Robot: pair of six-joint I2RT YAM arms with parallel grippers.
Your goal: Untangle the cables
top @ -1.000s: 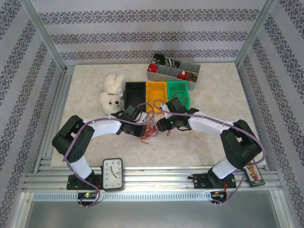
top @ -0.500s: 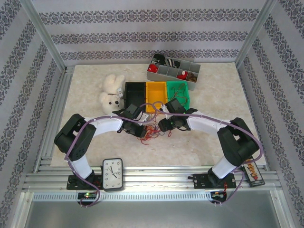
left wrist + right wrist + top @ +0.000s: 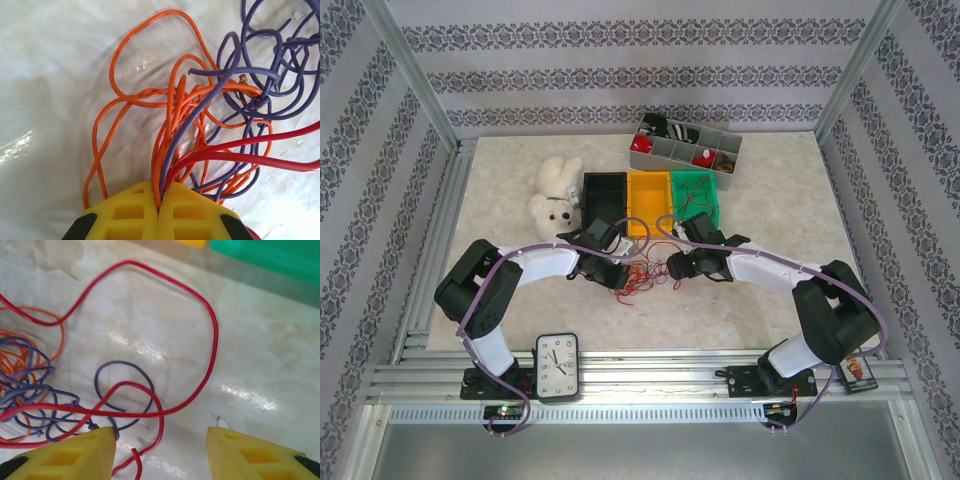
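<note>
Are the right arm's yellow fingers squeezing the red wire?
No, the right fingers stand wide apart, and the red wire lies loose on the table.

Nothing here can be read with certainty. The white clock (image 3: 557, 367), lying on the metal rails (image 3: 650, 378) at the near edge of the table (image 3: 770, 205), has a rectangular dial ringed with dark marks that are too small to make out as numerals. A small dark packet (image 3: 856, 370) at the right end of the rails carries orange and yellow print, too blurred to read.
</note>
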